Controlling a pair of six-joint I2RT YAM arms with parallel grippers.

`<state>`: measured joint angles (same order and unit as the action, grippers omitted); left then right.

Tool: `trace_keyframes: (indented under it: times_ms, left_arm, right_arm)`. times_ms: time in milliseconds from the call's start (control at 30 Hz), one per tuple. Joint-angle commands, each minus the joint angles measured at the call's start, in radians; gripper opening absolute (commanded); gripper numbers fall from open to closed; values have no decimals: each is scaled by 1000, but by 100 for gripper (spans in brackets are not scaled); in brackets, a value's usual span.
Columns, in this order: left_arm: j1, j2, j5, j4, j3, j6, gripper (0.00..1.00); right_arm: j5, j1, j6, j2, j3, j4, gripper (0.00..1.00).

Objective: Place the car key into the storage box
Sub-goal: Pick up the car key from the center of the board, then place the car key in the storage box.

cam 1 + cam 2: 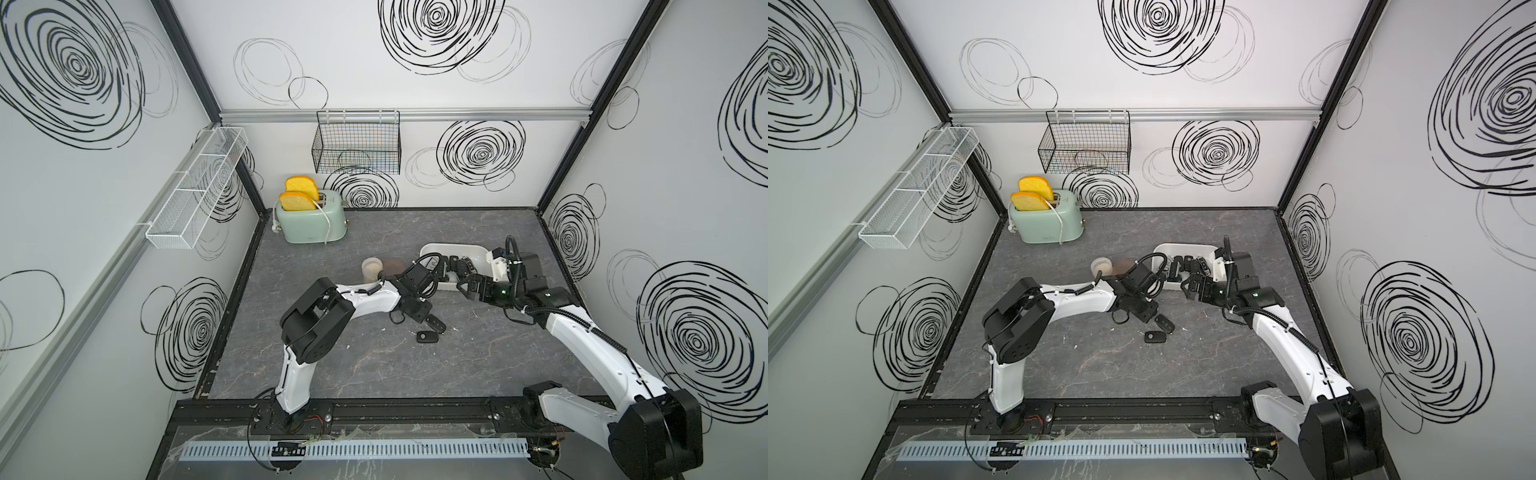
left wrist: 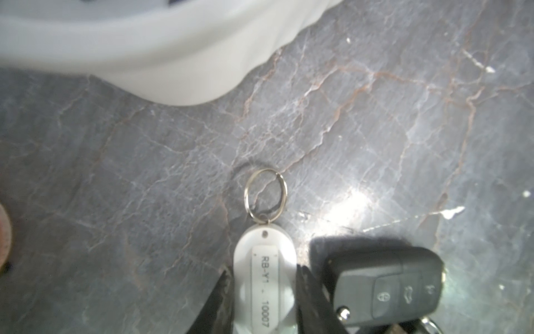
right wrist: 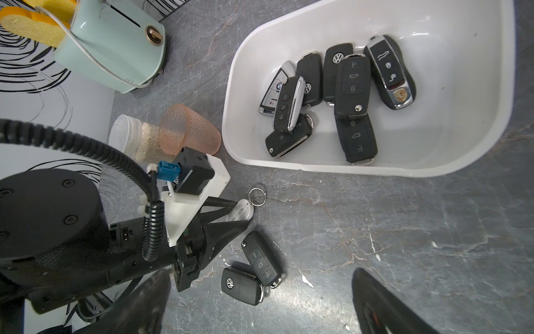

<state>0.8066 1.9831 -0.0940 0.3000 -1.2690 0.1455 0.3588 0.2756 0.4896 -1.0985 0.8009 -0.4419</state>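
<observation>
down low — left gripper (image 3: pixel 241 213) on tag (image 2: pixel 264 277)

storage box (image 3: pixel 462 115) white | tag (image 2: pixel 264 283) white | car key (image 2: pixel 387 289) black | table (image 3: pixel 404 231) grey-veined

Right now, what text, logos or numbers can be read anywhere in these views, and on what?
"RB-Y1", then "10007": white key tag; the mark between is too faint.
VW logo: black fob on the table, and two fobs in the storage box.
BMW roundel: silver-edged fob in that box.
Gold crest on the chrome-trimmed fob, toaster lettering: too small to read.
</observation>
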Motion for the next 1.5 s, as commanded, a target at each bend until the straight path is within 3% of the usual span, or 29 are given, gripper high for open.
trace_keyframes:
  times_ms: [0, 367, 767, 1067, 1300, 1467]
  left_arm:
    - [-1, -64, -32, 10, -46, 30, 29]
    - [-22, -95, -101, 0, -173, 85, 28]
    - [-119, 13, -154, -141, -292, 266, 29]
    - [-117, 157, -52, -107, -447, 324, 30]
    - [-75, 277, 73, 34, -611, 226, 31]
    - [-61, 321, 95, 65, -652, 217, 32]
  right_arm:
    - [-4, 3, -3, 6, 9, 5, 99]
    - [-9, -16, -3, 24, -6, 6, 99]
    - [-7, -29, -3, 16, -8, 4, 99]
    - [7, -31, -5, -17, -10, 24, 99]
    - [10, -33, -4, -30, -16, 31, 99]
    - [14, -35, 0, -34, -28, 37, 99]
